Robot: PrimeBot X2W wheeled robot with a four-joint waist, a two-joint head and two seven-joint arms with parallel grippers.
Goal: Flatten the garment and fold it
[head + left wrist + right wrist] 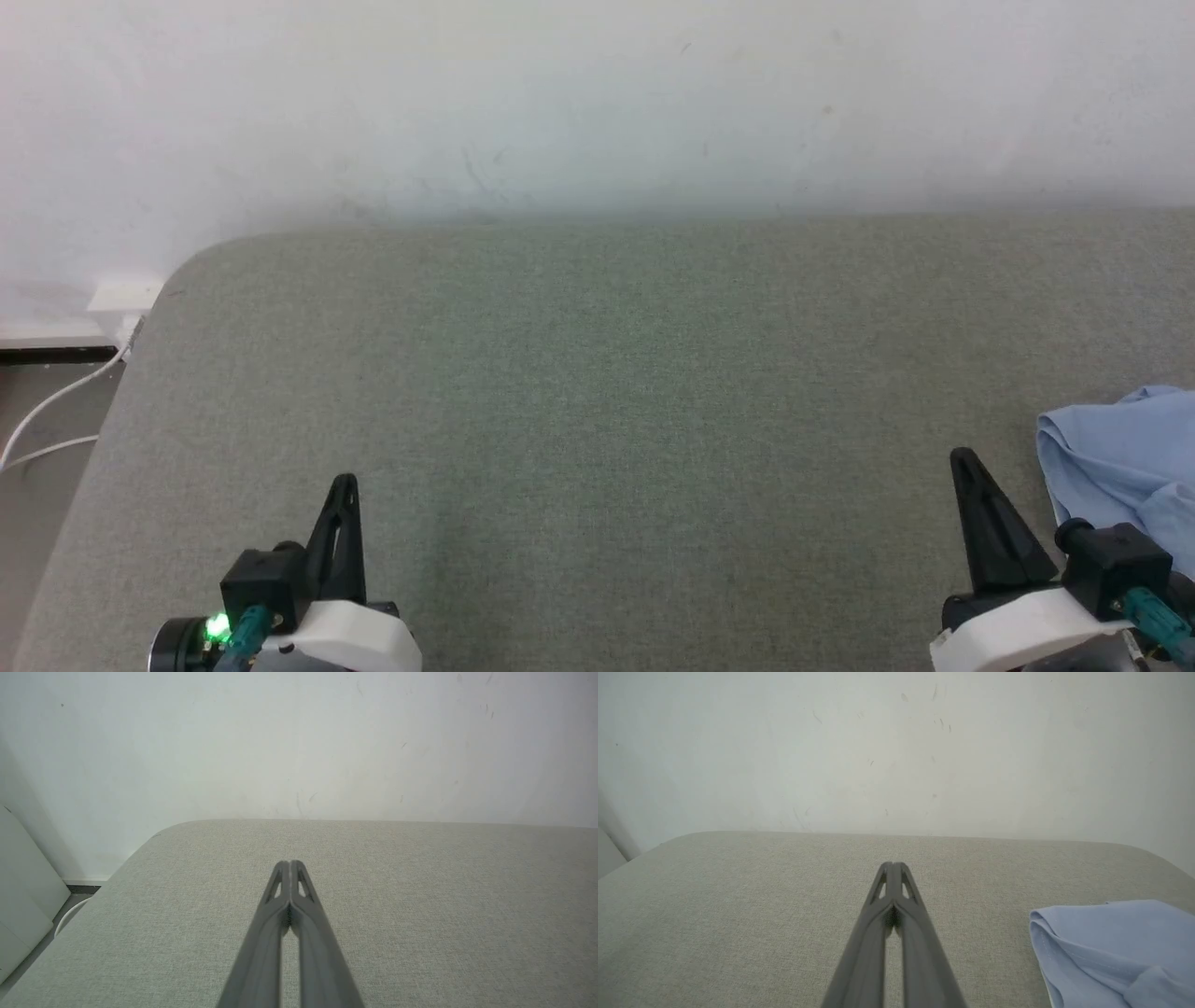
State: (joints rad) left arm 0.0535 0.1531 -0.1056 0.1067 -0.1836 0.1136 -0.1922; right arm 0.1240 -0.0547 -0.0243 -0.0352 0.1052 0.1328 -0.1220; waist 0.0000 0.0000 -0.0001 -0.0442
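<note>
Rightward, crumpled garment [1120, 457], axis unclear

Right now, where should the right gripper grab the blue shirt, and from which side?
Probably the garment at its rolled left edge, the part nearest the right gripper. Come in from the left, low along the grey surface: that fold stands raised and faces the gripper, whose jaws are shut and must open first.

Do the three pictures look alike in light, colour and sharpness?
Head view: soft even light, no hard shadows, a greenish cast on the padding. Left wrist view: padding paler, beige; the left hand blurs near the lens. Right wrist view: likewise for the right hand; the garment looks crisp.
</note>
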